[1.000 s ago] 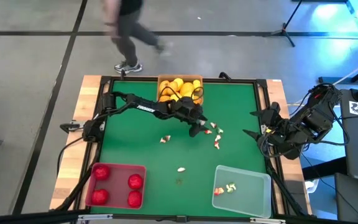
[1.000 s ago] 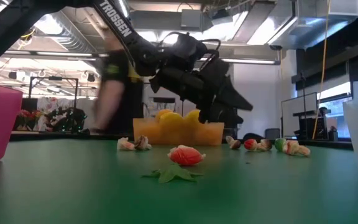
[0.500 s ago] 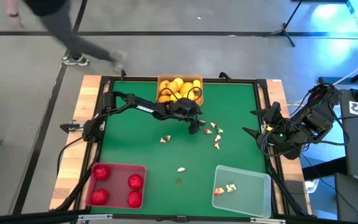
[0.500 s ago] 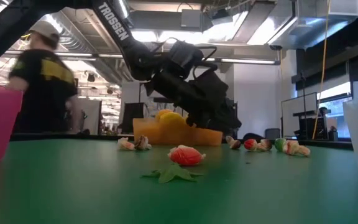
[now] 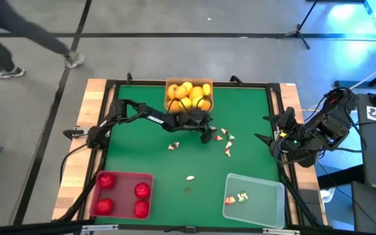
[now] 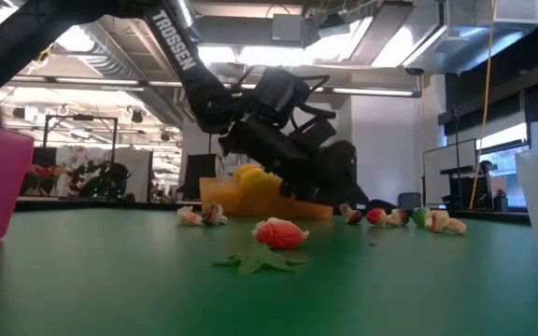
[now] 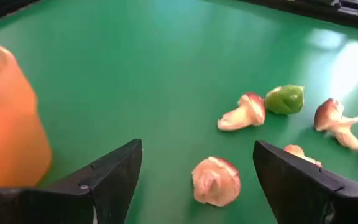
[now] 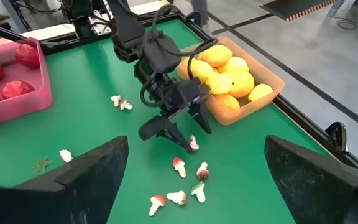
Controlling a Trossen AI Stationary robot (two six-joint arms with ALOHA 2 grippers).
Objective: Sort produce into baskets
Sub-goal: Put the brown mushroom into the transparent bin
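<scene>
Left gripper (image 7: 194,168) low over the table (image 5: 149,156), fingers (image 7: 114,174) spread wide around a whitish-red bit (image 7: 215,181), not gripping, orange-tan basket (image 5: 188,96) of yellow fruit just beside, red basket (image 5: 121,194) and clear basket (image 5: 254,200) well apart, right gripper (image 5: 271,128) wide open at the table's edge.

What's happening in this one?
A two-armed robot is sorting toy produce into baskets. The left gripper is low over the green table beside the orange basket of yellow fruit, its open fingers either side of a small whitish-and-red bit it hasn't gripped yet. More bits lie loose nearby. The red basket holds four red fruits; the clear basket has a few bits. The right gripper waits open at the table's right edge.
</scene>
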